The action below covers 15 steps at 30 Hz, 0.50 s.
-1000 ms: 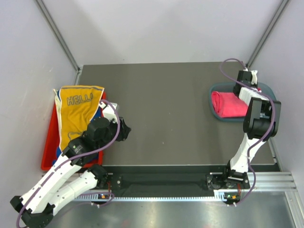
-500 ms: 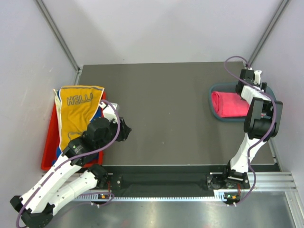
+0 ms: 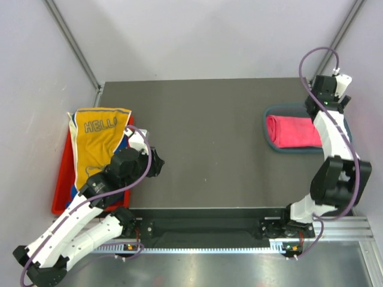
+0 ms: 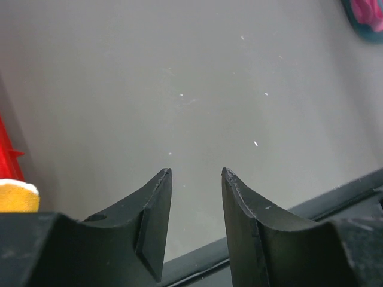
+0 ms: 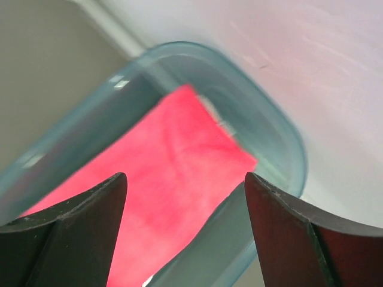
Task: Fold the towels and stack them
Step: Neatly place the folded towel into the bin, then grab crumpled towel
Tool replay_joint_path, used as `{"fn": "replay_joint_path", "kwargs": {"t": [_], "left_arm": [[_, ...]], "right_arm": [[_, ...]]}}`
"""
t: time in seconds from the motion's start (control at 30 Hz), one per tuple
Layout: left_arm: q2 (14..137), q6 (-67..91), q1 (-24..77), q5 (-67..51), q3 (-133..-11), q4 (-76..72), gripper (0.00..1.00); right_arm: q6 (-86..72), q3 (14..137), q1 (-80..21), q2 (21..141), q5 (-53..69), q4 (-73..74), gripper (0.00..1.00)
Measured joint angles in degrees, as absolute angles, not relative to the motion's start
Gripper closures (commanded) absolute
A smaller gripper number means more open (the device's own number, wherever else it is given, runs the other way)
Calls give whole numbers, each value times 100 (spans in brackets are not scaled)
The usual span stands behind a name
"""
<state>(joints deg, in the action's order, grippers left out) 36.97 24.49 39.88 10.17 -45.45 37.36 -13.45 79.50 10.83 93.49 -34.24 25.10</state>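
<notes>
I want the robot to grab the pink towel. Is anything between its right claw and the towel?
Nothing visible is. The right gripper is open, and the pink towel shows plainly between its fingers. The towel lies in the teal bin, whose wall rings it.

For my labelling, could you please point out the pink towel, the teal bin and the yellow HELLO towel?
pink towel (image 3: 290,131), top external view, middle of the cloth.
teal bin (image 5: 251,104), right wrist view, inner wall beside the towel.
yellow HELLO towel (image 3: 96,146), top external view, below the lettering.

"HELL", last letter cut off, on the yellow towel (image 3: 91,149)
</notes>
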Motion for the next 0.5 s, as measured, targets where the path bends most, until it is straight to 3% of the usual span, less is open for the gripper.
{"fn": "replay_joint_path", "kwargs": {"t": [0.13, 0.27, 0.5], "left_arm": [[3750, 2541, 3992, 1297, -4545, 3752, 53], [4145, 2718, 3992, 1999, -4626, 3887, 47], [5616, 3334, 3476, 3308, -5533, 4545, 32]], "right_arm": [[-1789, 7168, 591, 8086, -2779, 2281, 22], [-2163, 6184, -541, 7303, -2202, 1839, 23], [-2609, 5231, -2257, 7140, -1455, 1420, 23]]}}
